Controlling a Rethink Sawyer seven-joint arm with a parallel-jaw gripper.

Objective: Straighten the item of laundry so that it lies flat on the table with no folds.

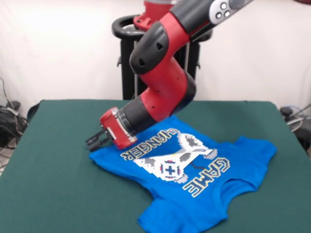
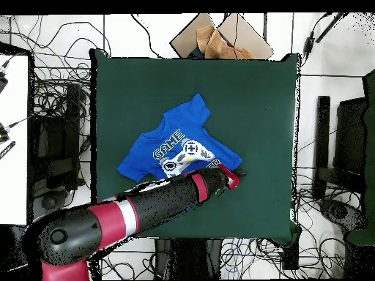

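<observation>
Gripper (image 1: 95,141) low at the shirt's (image 1: 194,194) hem corner on the table (image 1: 48,184).

We see the blue shirt lying print-up near the table's middle, mostly spread, with the white controller print (image 1: 175,162) and lettering showing; its edges look rumpled and one sleeve (image 1: 255,150) juts out to the side. Our red and black arm (image 1: 160,92) reaches over the shirt, and its dark fingertips sit at the shirt's corner, just off the cloth's edge. They are not pinching the fabric, but we cannot tell whether they are parted or clenched.
</observation>
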